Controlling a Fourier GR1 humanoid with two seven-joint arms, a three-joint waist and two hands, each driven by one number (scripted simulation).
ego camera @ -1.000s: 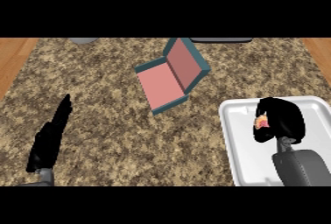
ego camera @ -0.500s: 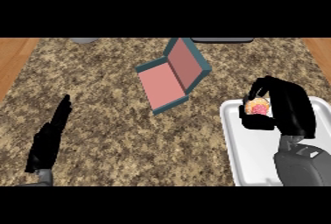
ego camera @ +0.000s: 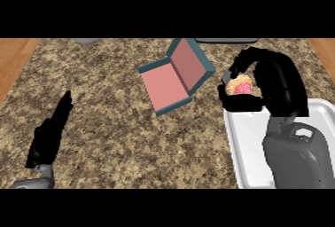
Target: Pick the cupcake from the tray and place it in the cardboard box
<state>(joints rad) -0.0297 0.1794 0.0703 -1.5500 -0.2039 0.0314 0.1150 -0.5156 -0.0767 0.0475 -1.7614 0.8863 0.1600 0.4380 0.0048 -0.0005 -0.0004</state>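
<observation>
Above tray (ego camera: pixel 252 146) edge, right hand (ego camera: pixel 274 84) curled around cupcake (ego camera: pixel 239 86)

The right robot hand (ego camera: pixel 278 86) curls round the cupcake (ego camera: pixel 239 87), so only its orange and pink top shows between the fingers, and its base and sides are hidden. The right forearm covers much of the white tray (ego camera: pixel 245 146), whose right side runs off the picture's edge, and the hand hides the tray's far edge. Two grey things (ego camera: pixel 86 40) at the far edge of the surface (ego camera: pixel 118 124) are cut off too short to tell what they are.
</observation>
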